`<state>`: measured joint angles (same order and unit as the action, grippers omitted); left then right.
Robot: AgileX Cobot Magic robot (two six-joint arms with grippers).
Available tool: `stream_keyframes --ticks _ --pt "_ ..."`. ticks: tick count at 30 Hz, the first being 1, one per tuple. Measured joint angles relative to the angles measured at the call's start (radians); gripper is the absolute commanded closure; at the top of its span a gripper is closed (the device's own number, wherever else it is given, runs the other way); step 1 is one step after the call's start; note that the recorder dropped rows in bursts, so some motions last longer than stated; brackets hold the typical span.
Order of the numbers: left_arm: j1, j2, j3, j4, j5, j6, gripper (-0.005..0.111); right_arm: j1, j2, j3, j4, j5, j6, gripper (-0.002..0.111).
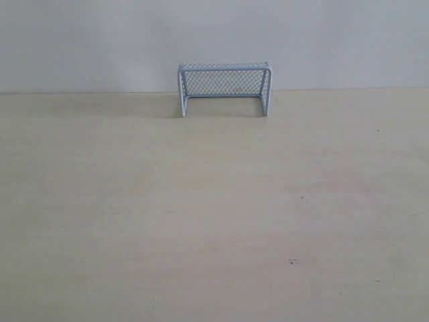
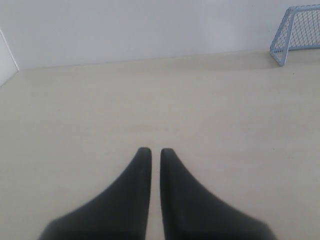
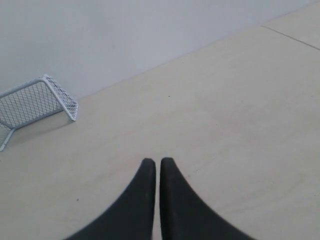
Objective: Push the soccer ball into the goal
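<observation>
The goal (image 1: 224, 84), a small light blue-grey rectangular frame backed with fine mesh netting, is seen standing upright and empty. It is set well ahead of the left gripper (image 2: 152, 150), off toward the right gripper's (image 3: 157, 161) side, and well apart from both.

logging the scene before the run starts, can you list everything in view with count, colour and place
goal: one, light blue-grey frame with fine mesh, at the far edge of the table against the wall, open side facing the exterior camera
soccer ball: none seen in any view
table: one, pale wood colour with a few tiny dark specks, fills the foreground
wall: one, off-white, behind the table
left gripper: one, black, over bare table, jaws closed to a thin slit with nothing between them
right gripper: one, black, over bare table, jaws closed to a thin slit with nothing between them
</observation>
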<state>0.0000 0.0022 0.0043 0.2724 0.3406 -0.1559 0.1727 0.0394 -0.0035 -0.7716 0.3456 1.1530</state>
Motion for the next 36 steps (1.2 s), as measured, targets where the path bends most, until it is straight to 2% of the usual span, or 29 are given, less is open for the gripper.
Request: stream_keyframes --ticks 4,9,13,17,21,26,29,33,36 --pt "0.000 0.000 0.000 0.000 0.000 0.000 0.100 -0.066 0.000 0.000 0.000 -0.155 -0.022 0.108" --pt "0.000 0.000 0.000 0.000 0.000 0.000 0.100 -0.067 0.000 0.000 0.004 -0.299 -0.024 0.108" --pt "0.000 0.000 0.000 0.000 0.000 0.000 0.100 -0.072 0.000 0.002 0.024 -0.549 0.000 0.108" --pt "0.000 0.000 0.000 0.000 0.000 0.000 0.100 -0.072 0.000 0.003 0.026 -0.655 0.002 0.108" --pt "0.000 0.000 0.000 0.000 0.000 0.000 0.100 -0.072 0.000 0.003 0.028 -0.631 -0.006 0.108" --pt "0.000 0.000 0.000 0.000 0.000 0.000 0.100 -0.072 0.000 0.004 0.116 -0.490 -0.047 0.108" --pt "0.000 0.000 0.000 0.000 0.000 0.000 0.100 -0.072 0.000 0.004 0.265 -0.441 -0.197 0.108" --pt "0.000 0.000 0.000 0.000 0.000 0.000 0.100 -0.072 0.000 0.004 0.586 -0.445 -0.464 0.108" --pt "0.000 0.000 0.000 0.000 0.000 0.000 0.100 -0.072 0.000 0.004 0.728 -0.434 -0.620 0.108"
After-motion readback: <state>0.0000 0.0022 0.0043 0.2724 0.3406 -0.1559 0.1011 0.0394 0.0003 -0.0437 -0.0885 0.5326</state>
